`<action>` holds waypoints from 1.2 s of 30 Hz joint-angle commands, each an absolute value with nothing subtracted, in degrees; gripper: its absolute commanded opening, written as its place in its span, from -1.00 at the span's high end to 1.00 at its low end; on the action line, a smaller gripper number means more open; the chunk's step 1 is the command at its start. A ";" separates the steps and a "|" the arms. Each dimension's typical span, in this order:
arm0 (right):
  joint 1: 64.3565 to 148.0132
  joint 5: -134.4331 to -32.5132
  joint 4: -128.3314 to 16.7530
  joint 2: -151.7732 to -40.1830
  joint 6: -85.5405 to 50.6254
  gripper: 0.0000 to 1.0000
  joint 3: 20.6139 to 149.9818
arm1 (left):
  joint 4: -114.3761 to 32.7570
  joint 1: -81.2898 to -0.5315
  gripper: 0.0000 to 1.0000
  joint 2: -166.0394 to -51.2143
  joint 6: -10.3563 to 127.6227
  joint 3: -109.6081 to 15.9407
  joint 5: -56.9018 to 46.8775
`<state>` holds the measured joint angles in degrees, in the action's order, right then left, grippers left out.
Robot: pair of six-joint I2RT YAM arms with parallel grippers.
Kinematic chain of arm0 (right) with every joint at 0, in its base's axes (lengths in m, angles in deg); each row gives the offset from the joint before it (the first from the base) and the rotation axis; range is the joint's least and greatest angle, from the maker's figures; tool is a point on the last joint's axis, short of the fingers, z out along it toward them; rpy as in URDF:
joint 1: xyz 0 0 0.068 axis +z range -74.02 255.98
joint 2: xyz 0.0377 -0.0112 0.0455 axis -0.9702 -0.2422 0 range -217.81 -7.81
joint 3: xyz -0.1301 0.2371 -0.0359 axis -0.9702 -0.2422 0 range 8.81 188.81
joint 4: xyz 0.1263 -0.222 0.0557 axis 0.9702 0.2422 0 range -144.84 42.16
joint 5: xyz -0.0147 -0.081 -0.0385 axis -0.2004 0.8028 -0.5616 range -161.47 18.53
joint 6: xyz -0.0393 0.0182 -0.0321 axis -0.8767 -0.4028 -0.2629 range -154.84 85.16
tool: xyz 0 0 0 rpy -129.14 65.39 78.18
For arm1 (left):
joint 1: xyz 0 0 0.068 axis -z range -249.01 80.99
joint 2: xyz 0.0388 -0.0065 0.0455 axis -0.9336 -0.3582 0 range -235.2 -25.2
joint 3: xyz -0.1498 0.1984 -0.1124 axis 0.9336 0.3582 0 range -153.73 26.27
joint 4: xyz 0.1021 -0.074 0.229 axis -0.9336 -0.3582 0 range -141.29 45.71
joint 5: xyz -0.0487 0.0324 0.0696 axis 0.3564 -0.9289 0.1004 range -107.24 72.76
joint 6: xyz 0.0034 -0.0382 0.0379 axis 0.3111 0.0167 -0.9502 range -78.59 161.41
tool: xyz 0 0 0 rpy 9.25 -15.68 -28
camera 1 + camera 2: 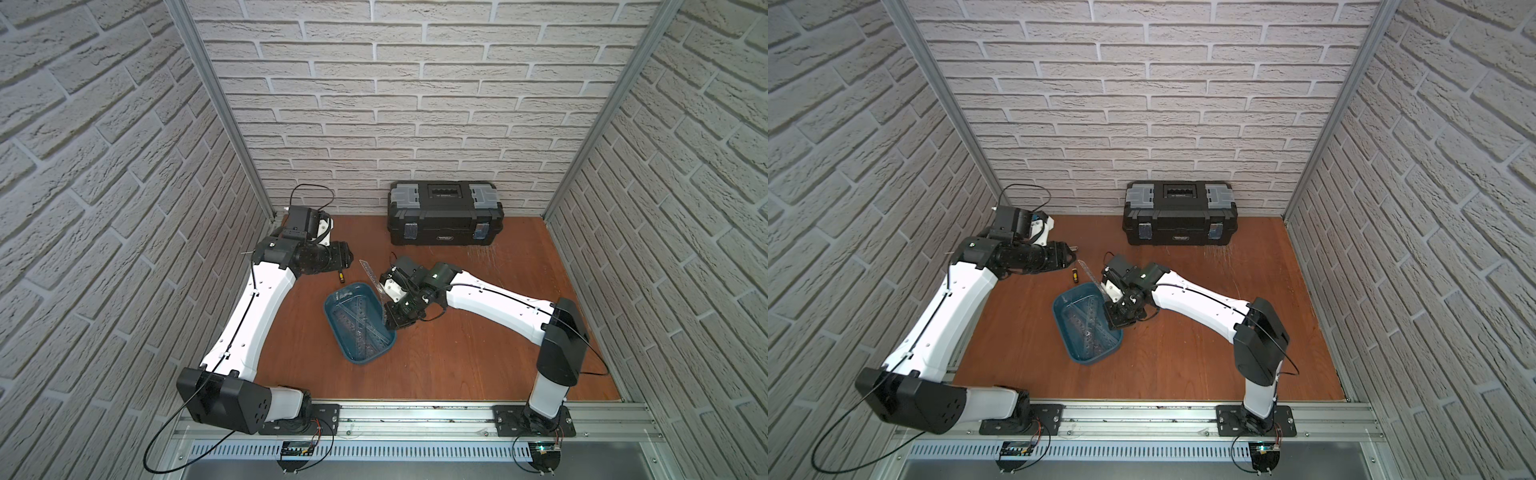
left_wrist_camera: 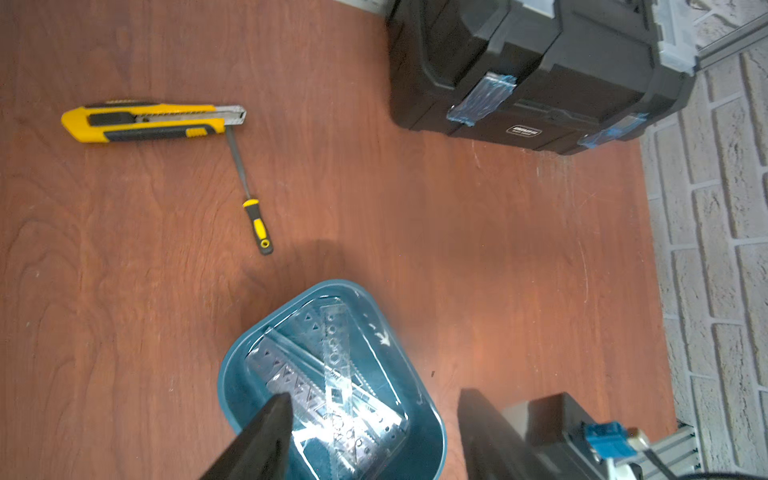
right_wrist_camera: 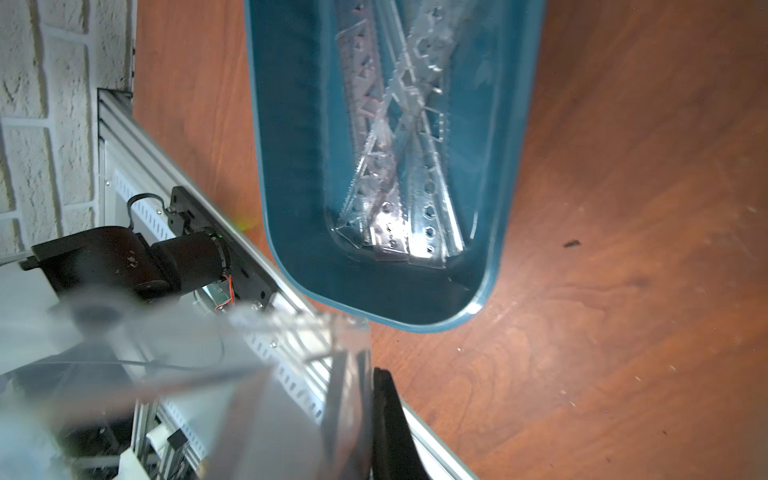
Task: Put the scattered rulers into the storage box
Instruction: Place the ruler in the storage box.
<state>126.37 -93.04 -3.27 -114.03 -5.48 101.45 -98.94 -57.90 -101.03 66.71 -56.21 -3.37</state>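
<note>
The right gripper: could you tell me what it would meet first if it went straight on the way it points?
Probably the near end rim of the storage box, with the held ruler touching before the right gripper; depth is unclear, so possibly the table just outside.

Near-lens blur of the ruler (image 3: 249, 340) in the right wrist view; storage box (image 3: 291, 166) partly off-frame.

Robot lab cell: brick-print walls (image 1: 415, 104), aluminium frame (image 1: 415, 419), wooden tabletop (image 1: 457, 353).
</note>
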 commanded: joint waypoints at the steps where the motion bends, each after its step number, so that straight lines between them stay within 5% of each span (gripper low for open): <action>1: 127.47 -98.12 1.06 -117.94 -8.23 0.95 106.15 | -99.24 -59.54 -0.37 -97.14 66.02 -54.15 -1.32; 13: 128.54 -97.21 3.28 -125.28 -9.54 0.85 108.71 | -99.40 -64.79 -0.38 -94.35 65.32 -52.91 1.72; 20: 128.45 -92.24 3.44 -125.72 -9.98 -0.04 111.96 | -99.31 -64.96 -0.38 -94.76 65.23 -52.66 2.19; 23: 127.95 -90.30 2.99 -124.54 -9.77 -0.09 112.76 | -99.40 -64.99 -0.39 -94.97 65.30 -52.65 2.14; 27: 125.95 -85.66 -0.43 -118.51 -8.71 -0.09 110.68 | -98.69 -64.97 -0.45 -95.20 65.66 -52.68 1.70; 31: 123.08 -75.90 -8.05 -108.16 -8.25 -0.10 103.59 | -94.96 -64.97 -0.94 -93.51 66.29 -51.77 -1.73; 36: 118.93 -56.51 -17.37 -92.58 -9.96 -0.20 92.77 | -90.77 -64.98 -0.97 -93.27 63.35 -51.80 -9.18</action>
